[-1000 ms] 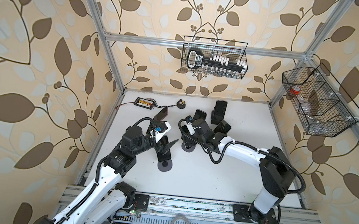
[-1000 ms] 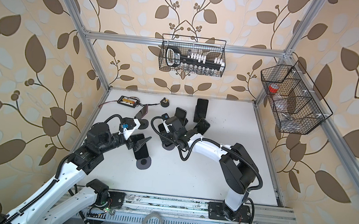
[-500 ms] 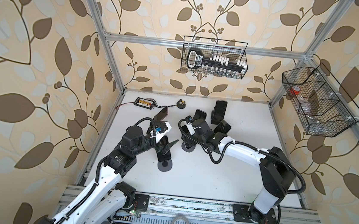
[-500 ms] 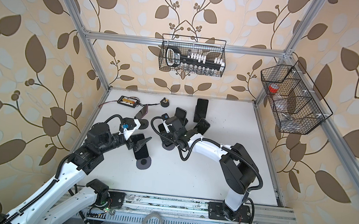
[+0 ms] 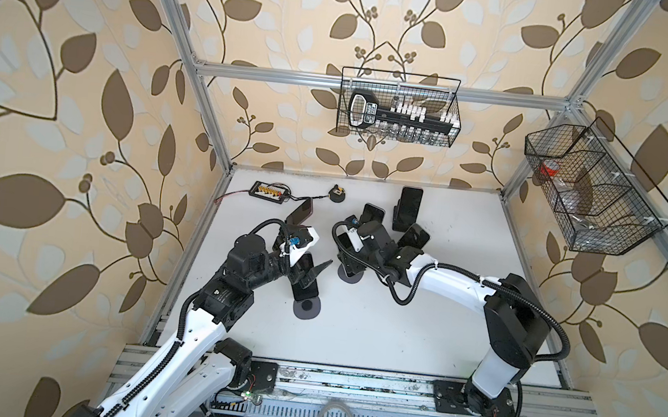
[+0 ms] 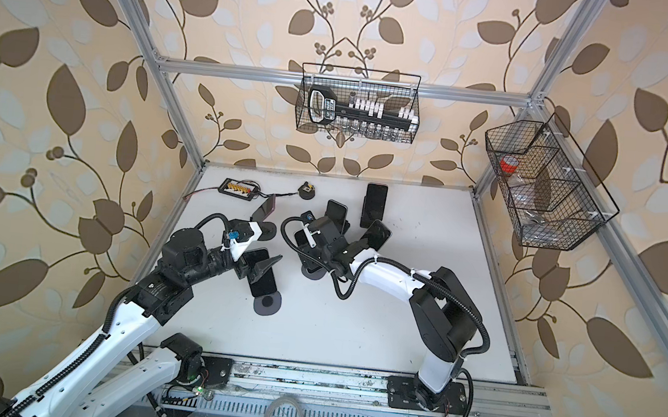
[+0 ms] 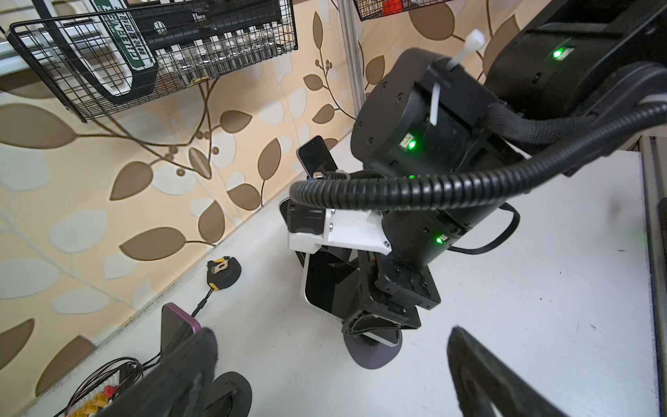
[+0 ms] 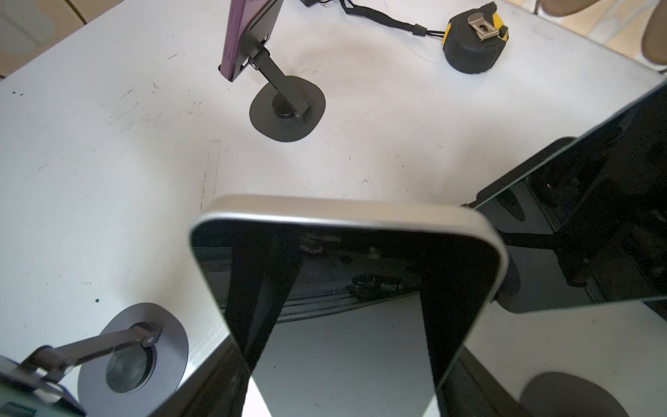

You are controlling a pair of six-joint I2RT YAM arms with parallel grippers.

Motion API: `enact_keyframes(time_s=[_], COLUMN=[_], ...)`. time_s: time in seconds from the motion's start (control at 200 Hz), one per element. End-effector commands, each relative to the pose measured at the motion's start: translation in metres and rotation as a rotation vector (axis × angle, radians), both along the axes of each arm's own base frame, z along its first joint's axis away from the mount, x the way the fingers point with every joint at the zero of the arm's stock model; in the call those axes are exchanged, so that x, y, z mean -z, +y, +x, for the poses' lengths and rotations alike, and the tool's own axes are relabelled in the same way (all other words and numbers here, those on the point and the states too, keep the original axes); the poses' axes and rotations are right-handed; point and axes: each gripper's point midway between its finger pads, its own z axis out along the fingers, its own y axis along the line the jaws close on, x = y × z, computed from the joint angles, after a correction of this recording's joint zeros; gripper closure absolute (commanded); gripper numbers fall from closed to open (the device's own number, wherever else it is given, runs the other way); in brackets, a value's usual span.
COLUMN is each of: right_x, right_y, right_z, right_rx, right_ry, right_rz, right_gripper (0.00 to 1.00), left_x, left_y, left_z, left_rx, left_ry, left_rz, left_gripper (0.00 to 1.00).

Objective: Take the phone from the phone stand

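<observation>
Both arms stand on a metal rail (image 5: 349,380) at near edge of white table (image 5: 395,332) w/ several phones on stands. Far left: connector board (image 5: 269,190) w/ wires, lying flat. Just right of it, purple phone (image 5: 301,214) tilted on a black stand (image 8: 287,108). Near of that, L gripper (image 7: 332,334): jaws wide apart, holding nothing; in both top views it sits over the upper end of a dark phone (image 6: 262,281) leaning on a grey stand (image 6: 268,304), contact not clear. Tape measure (image 8: 472,39), black/yellow, lies far, right of purple phone. Centre: R gripper (image 5: 347,256) is down on the silver-edged phone (image 8: 346,220), jaws approx half apart w/ one finger (image 7: 375,323) along each side edge; can't tell if it actually clamps. That phone stands, screen dark, on its phone stand (image 7: 370,357), base flat on table, right of dark phone. Just far of it a second phone (image 5: 372,215); further right a tall phone (image 5: 410,206) at the far side and a tilted phone (image 5: 415,237) beside R arm's wrist. Far wall: wire basket (image 5: 399,74) w/ a tool set (image 5: 364,110). Right wall: second basket (image 5: 637,168), split into compartments
</observation>
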Motion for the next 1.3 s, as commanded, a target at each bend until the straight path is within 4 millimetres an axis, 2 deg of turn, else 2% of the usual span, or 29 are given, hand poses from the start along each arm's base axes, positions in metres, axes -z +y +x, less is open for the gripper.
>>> enact_keyframes(time_s=[0.0,0.54,1.055,1.18,1.295], right_x=[-0.038,-0.051,-0.066,-0.07,-0.075], right_y=[0.005,0.005,-0.006,-0.008,-0.015], right_z=[0.006,0.005,-0.005,-0.008,-0.014], right_rx=[0.001,-0.006,0.014,0.015,0.022], right_ry=[-0.078,-0.096,-0.107,-0.107,-0.1], right_rz=[0.06,0.08,0.108,0.118,0.124], right_gripper=[0.27,0.28,0.29,0.29,0.3], left_x=[-0.01,-0.008,-0.004,-0.004,-0.005], left_y=[-0.001,0.001,-0.004,-0.01,-0.026], left_z=[-0.003,-0.002,-0.001,-0.002,-0.005], left_rx=[0.008,-0.002,0.027,0.045,0.107], left_ry=[-0.045,-0.044,-0.008,0.024,0.111], left_rz=[0.007,0.018,0.019,0.007,-0.012], left_gripper=[0.01,0.01,0.01,0.01,0.01])
